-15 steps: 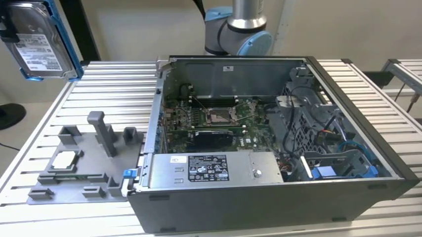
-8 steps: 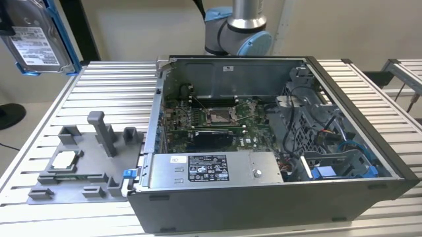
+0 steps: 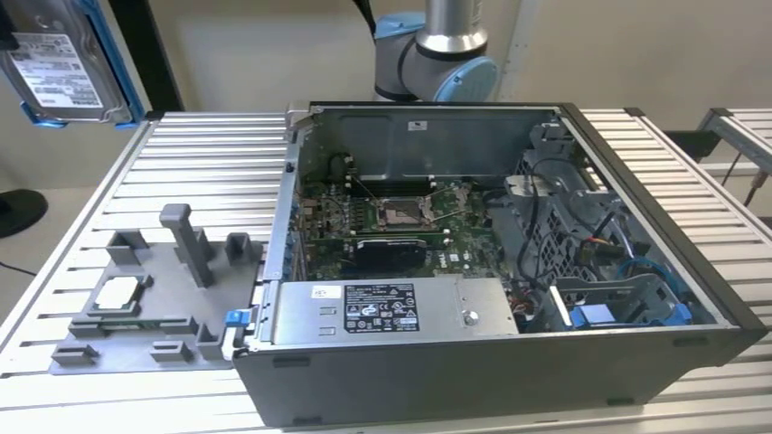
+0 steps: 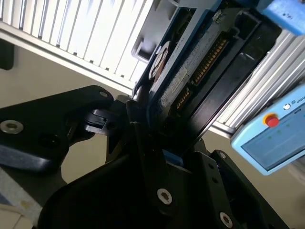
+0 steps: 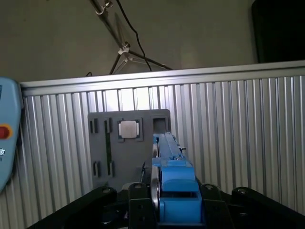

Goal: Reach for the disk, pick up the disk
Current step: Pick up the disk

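Disk is off the counter. In the exterior view it hangs in the air at about 10 o'clock from the open computer case, label toward the camera, blue bracket around its edge.

In the first wrist view the pincer is clamped on the disk's blue-bracketed end, with a black finger on each face.

Grey fixture plate carrying a white chip lies on the counter at 9 o'clock from the case, well apart from the disk.
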`<state>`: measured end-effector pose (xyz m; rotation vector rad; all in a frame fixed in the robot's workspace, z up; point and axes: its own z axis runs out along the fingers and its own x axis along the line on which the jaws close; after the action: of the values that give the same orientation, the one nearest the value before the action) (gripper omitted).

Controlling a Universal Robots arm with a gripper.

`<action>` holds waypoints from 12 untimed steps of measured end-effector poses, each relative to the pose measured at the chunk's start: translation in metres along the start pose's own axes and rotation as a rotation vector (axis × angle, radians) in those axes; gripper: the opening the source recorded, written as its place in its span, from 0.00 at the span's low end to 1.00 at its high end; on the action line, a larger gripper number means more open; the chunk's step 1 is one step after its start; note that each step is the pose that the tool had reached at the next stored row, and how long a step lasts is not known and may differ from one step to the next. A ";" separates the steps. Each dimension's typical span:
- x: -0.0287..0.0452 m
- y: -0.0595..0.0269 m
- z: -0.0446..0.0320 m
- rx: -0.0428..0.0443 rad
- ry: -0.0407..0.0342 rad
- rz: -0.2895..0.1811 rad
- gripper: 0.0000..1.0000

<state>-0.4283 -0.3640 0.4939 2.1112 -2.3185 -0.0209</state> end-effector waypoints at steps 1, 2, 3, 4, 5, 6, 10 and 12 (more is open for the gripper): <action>0.0000 0.0000 -0.0018 0.0000 0.0000 0.000 0.00; 0.0000 0.0001 -0.0036 0.0001 0.0000 0.000 0.00; 0.0000 0.0001 -0.0056 0.0001 0.0000 0.000 0.00; 0.0000 0.0001 -0.0074 0.0002 0.0000 0.000 0.00; 0.0000 0.0001 -0.0092 0.0001 0.0000 0.000 0.00; 0.0000 0.0002 -0.0109 0.0002 -0.0001 0.000 0.00; -0.0001 0.0003 -0.0190 0.0001 0.0000 0.000 0.00; -0.0001 0.0003 -0.0215 0.0001 -0.0001 0.000 0.00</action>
<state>-0.4283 -0.3640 0.5154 2.1113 -2.3186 -0.0208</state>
